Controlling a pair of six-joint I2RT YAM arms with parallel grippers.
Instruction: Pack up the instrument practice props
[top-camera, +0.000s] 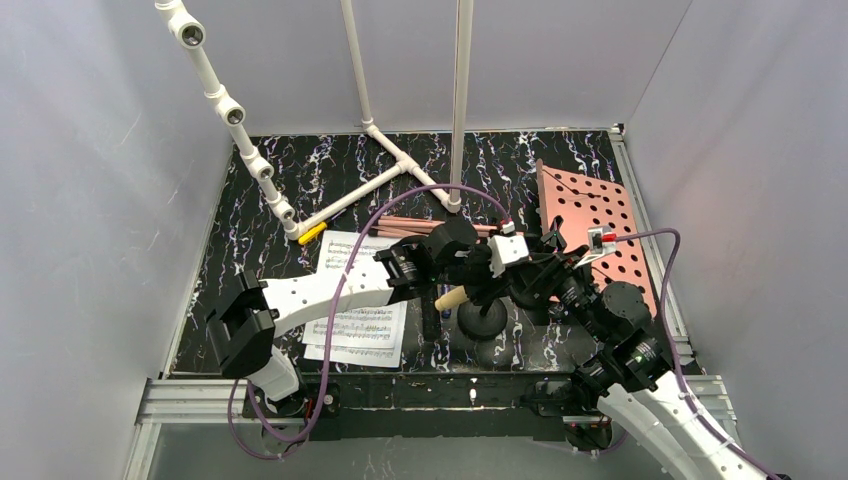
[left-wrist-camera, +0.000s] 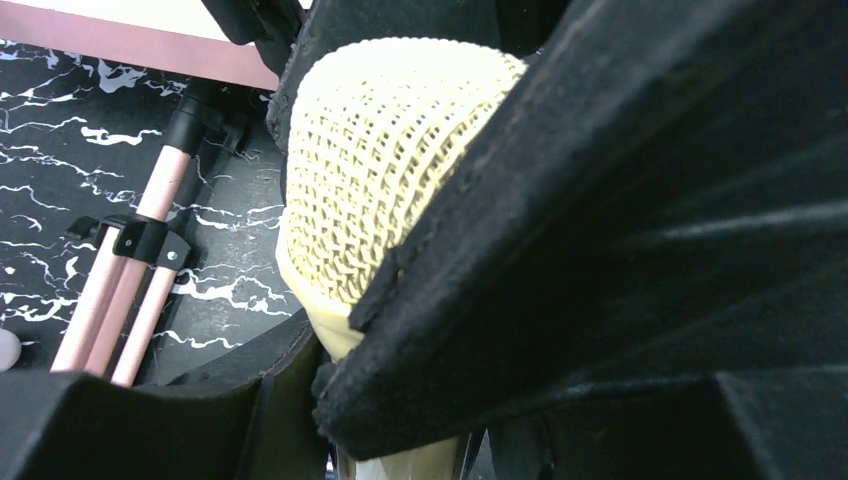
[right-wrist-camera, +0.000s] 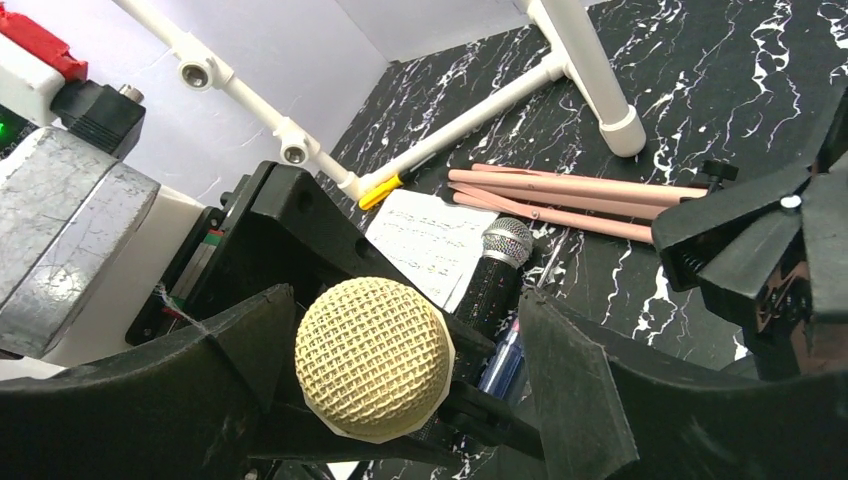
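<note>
While the left claw pinches the yellow microphone, the right claw stands spread around its head.

At the desk's middle, in the left hand and between the right hand's parted fingers, a microphone above a mic pole's round base, sheet-music pages left, tripod legs behind, perforated board right, pipe frame rearmost.
</note>
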